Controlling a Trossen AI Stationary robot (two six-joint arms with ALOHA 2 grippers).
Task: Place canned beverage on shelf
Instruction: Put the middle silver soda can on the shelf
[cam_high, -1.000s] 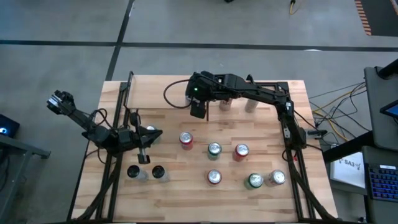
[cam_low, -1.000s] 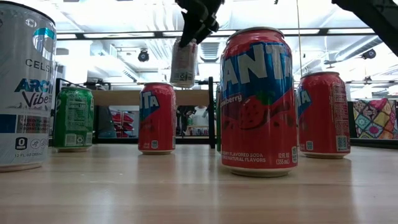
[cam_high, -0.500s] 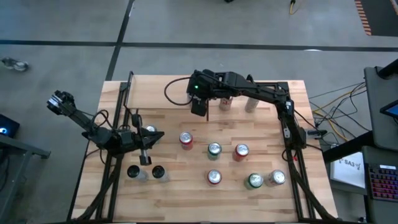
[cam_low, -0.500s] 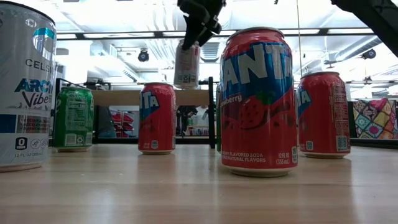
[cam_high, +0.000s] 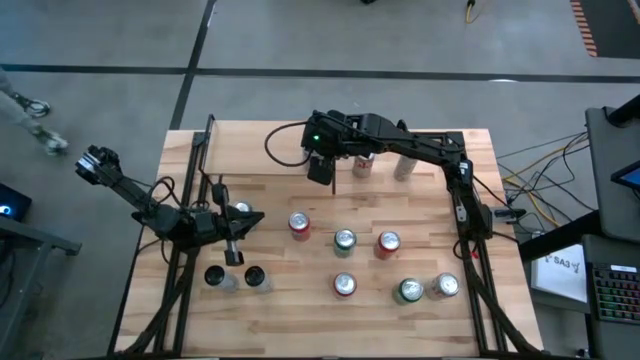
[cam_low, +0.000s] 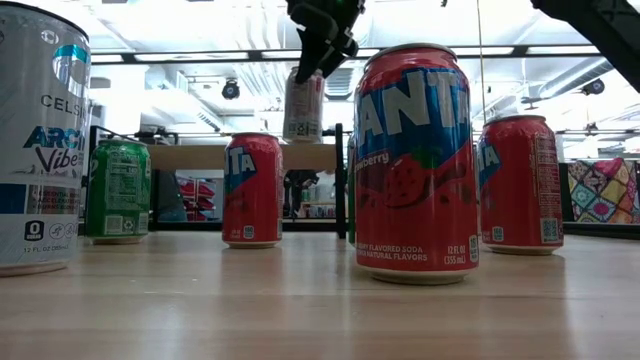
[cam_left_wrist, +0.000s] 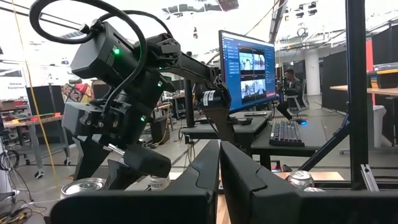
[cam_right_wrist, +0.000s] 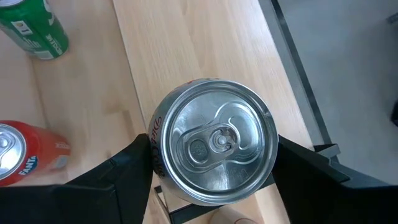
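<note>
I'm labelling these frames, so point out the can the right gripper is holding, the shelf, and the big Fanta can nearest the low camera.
Held can (cam_right_wrist: 214, 144): right wrist view, on its silver lid.
Shelf (cam_low: 200, 157): low view, on the board's front edge.
Fanta can (cam_low: 415, 160): low view, on its red label.

Glossy brushed-metal can top (cam_right_wrist: 215, 142) between matt black plastic-looking pincer fingers (cam_right_wrist: 127, 171), above smooth pale wood shelf (cam_right_wrist: 205, 50).
</note>
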